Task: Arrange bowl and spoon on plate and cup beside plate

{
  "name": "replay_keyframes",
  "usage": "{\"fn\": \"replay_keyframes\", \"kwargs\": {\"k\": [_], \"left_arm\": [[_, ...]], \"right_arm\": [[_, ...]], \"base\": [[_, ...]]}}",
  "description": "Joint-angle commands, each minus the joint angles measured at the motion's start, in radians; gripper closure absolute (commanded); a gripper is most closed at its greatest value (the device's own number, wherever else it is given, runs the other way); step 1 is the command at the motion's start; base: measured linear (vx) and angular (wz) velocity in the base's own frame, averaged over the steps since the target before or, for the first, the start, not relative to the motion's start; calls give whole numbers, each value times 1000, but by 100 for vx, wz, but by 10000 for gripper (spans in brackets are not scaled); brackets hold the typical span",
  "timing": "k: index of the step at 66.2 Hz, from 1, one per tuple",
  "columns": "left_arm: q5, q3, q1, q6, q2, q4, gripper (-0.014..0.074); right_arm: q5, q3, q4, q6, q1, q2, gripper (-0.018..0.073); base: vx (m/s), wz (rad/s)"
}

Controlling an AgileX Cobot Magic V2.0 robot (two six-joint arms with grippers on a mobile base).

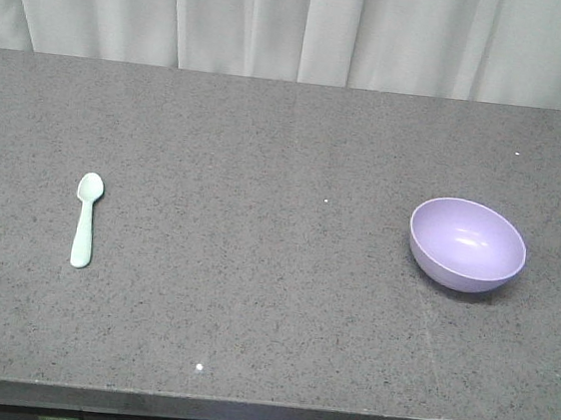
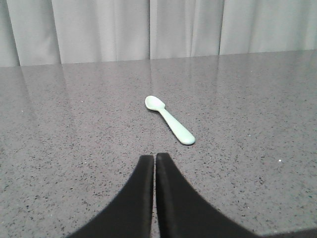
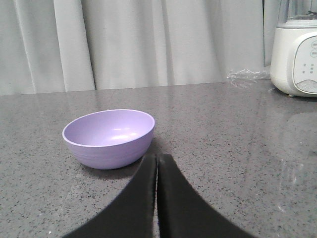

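Nearest to me, my left gripper [image 2: 154, 157] has its two black fingers pressed together, pinching nothing, above the grey stone counter [image 1: 250, 307]. My right gripper [image 3: 157, 156] is the same: fingers pressed flat against each other, holding nothing.

A little past my left fingertips the spoon [image 2: 170, 120] lies flat on the counter's left part, handle end nearer to me, oval head pointing toward the back.

Just past my right fingertips, slightly to the left, the bowl [image 3: 109, 138] sits on its base with its opening up, on the counter's right part, well apart from the spoon.

Farther back on the right stand a white appliance [image 3: 297, 54] and some crumpled clear plastic [image 3: 245, 77] beside it. A pale curtain [image 1: 280, 19] hangs behind the counter.
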Motion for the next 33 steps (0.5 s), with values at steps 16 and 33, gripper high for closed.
{"fn": "replay_keyframes", "kwargs": {"k": [16,33], "left_arm": [[-68,-8,2,-13,8,-1,603],[-68,-8,2,-13,8,-1,603]], "right_arm": [[-76,4,-4,-3,-5,-7,562],[-76,4,-4,-3,-5,-7,562]], "base": [[3,0],[0,0]]}}
